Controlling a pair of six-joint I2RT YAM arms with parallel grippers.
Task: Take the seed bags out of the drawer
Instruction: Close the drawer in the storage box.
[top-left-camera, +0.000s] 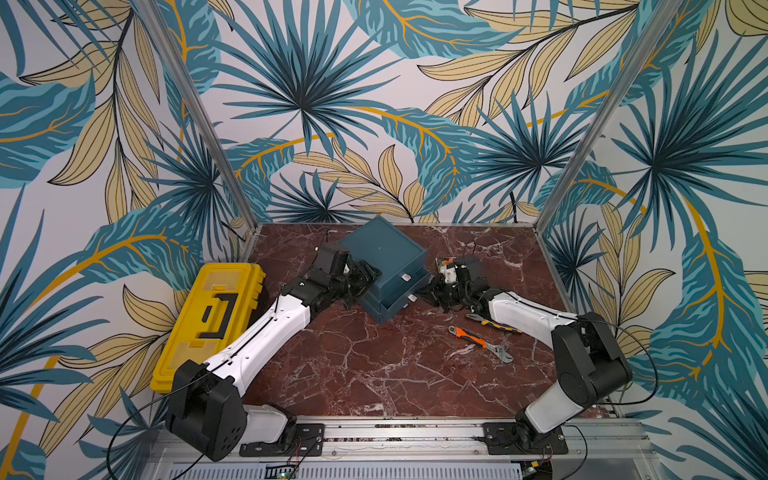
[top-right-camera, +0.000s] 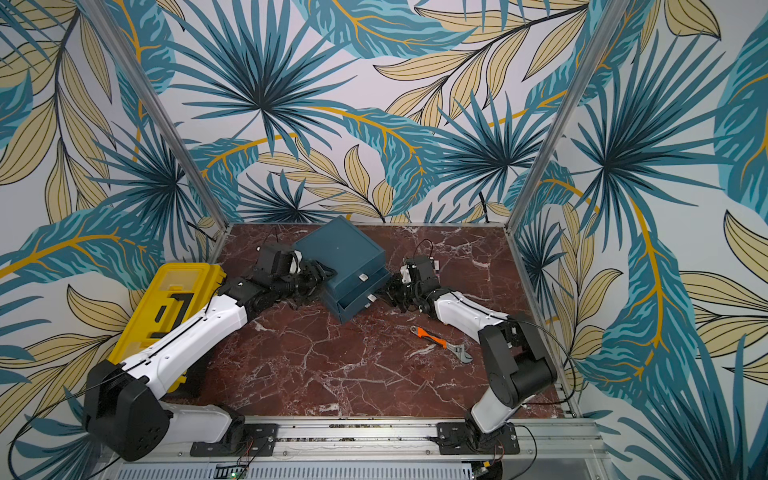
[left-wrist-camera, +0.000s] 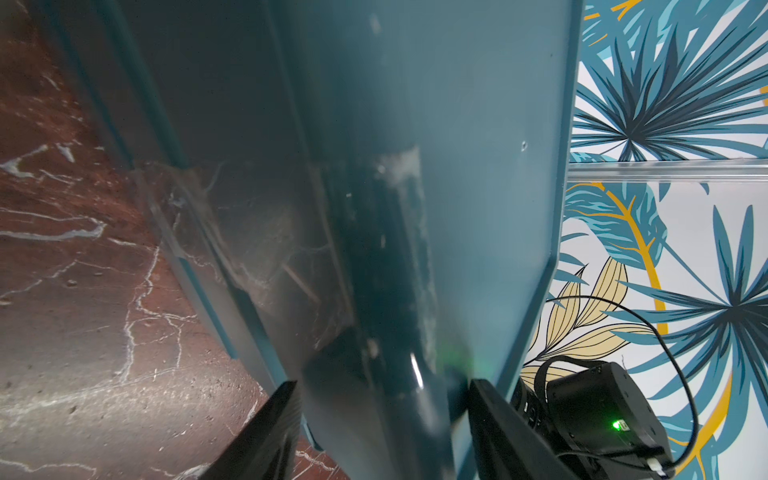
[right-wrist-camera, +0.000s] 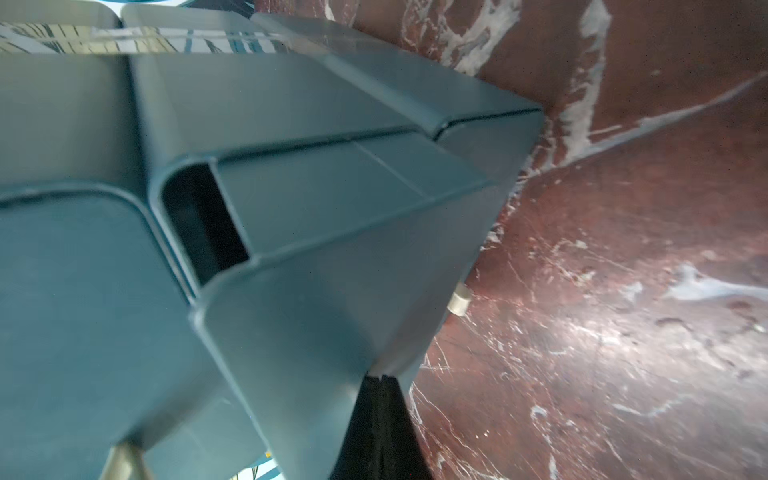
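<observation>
Left end effector clamps the blue cabinet; right end effector closed, tip touching the drawer.

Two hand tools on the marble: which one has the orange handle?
The adjustable wrench, the one lying nearer the front. The pliers just behind it have yellow-and-black handles instead.

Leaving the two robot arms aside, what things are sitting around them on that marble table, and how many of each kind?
Blue drawer box: 1
Yellow toolbox: 1
Hand tools: 2 (orange-handled wrench, yellow-and-black pliers)
Seed bags: 1 in view
Total: 5
</observation>
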